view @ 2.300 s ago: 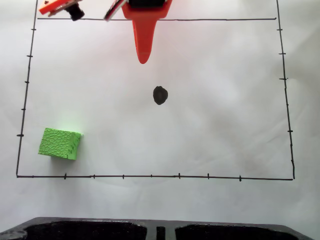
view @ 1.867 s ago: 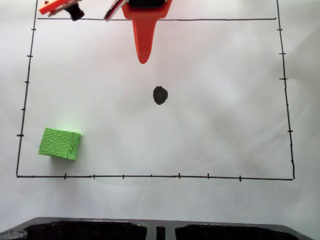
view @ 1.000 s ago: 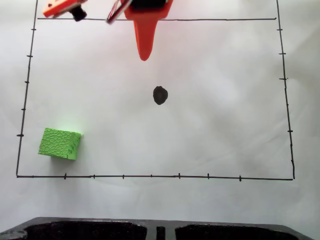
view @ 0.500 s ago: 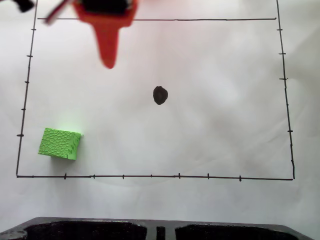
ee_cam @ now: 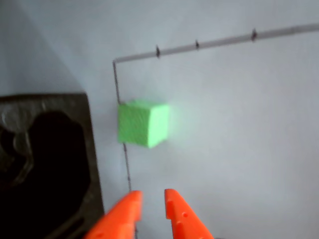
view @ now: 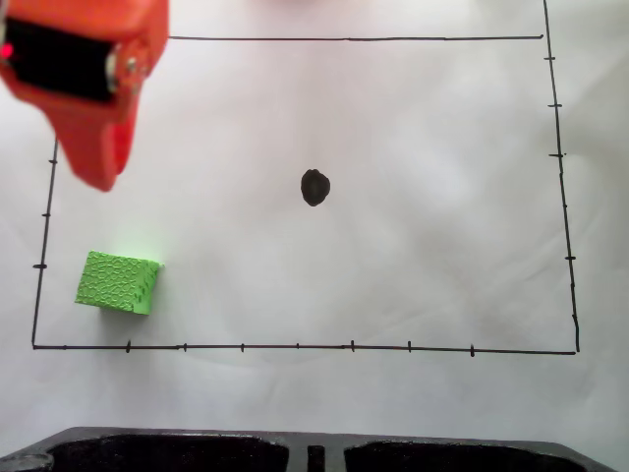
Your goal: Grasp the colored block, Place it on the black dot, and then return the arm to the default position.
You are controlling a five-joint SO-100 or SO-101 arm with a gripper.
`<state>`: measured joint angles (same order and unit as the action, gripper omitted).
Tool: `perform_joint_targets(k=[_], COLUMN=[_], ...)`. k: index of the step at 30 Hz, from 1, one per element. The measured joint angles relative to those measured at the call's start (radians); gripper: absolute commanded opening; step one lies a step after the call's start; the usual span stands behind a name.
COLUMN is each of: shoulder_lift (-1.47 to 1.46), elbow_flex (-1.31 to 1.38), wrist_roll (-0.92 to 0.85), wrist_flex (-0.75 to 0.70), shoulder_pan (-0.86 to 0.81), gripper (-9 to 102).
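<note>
The green cube (view: 118,282) rests on white paper in the lower left corner of the drawn rectangle, untouched. In the fixed view the black dot (view: 314,187) lies bare near the middle of the sheet, well right of the cube. My orange arm comes in from the upper left, and its gripper (view: 98,179) points down toward the cube from some way off. In the wrist view the cube (ee_cam: 143,123) sits ahead of my gripper (ee_cam: 152,195), slightly to the left. The two orange fingertips (ee_cam: 130,199) stand a narrow gap apart with nothing between them.
A black moulded tray (view: 314,452) runs along the bottom edge of the fixed view, and the tray (ee_cam: 45,164) appears at the left of the wrist view. Thin black border lines with ticks (view: 295,346) frame the paper.
The arm has swung from the top centre to the upper left and come closer to the camera, now hanging short of the cube. Cube and dot have not moved.
</note>
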<state>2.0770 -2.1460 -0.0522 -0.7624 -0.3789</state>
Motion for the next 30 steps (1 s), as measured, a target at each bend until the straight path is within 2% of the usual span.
perform_joint_targets(k=[4, 11, 16, 30], shoulder_lift=[-0.063, -0.221, -0.313, -0.552], elbow_flex=[0.066, 0.209, 0.253, 0.420], wrist_roll=[-0.009, -0.011, -0.034, 0.078], wrist_flex=[-0.028, -0.101, -0.117, -0.130], shoulder_pan=[0.000, -0.018, -0.037, -0.038], gripper=[15, 30, 35, 36])
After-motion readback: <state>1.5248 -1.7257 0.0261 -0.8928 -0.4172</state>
